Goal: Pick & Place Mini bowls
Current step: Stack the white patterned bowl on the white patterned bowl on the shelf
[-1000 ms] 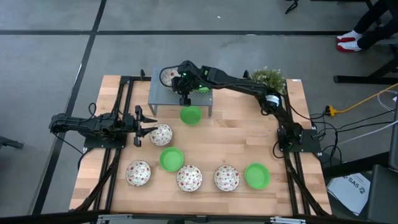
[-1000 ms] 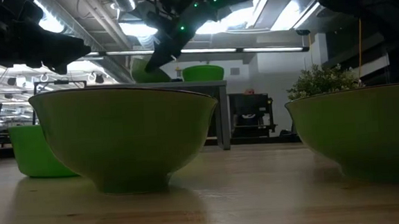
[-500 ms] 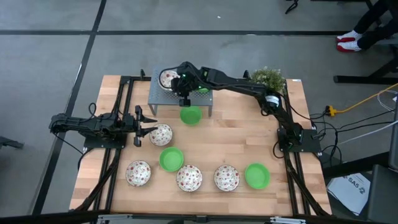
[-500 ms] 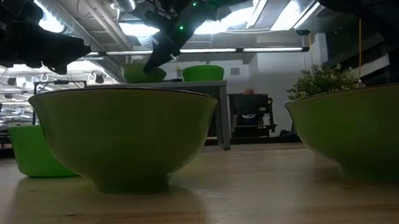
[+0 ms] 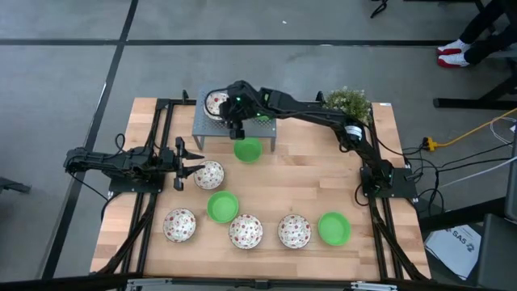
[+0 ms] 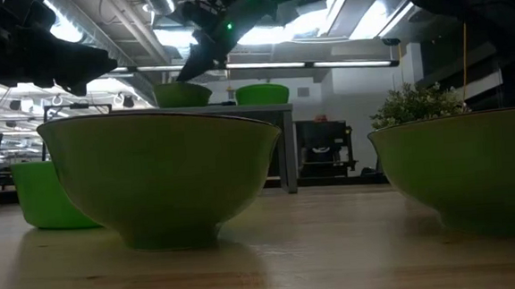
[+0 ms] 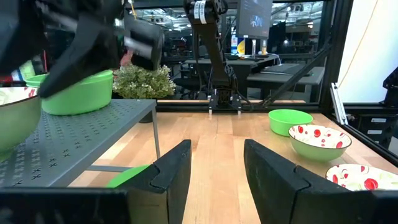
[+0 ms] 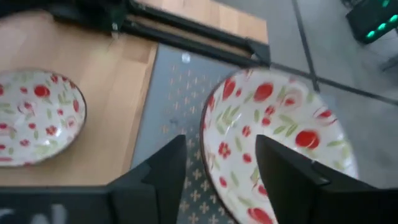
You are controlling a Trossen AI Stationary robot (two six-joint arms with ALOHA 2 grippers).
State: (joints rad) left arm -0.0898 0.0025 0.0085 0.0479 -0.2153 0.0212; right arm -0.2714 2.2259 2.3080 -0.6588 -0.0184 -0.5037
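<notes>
Now-released speckled bowl (image 5: 216, 103) beneath opened, empty right tool (image 5: 236, 129); eight bowls total.

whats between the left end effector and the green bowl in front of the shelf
In the high view, a speckled bowl sits just past the left end effector; beyond it only bare table up to the green bowl.

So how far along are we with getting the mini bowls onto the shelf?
Done: a speckled bowl and a green bowl sit on the grey shelf. In hand: nothing; the right gripper hangs open over the speckled one, the left gripper waits open beside another speckled bowl. Left: seven bowls on the table, one green bowl at the shelf's front edge.
</notes>
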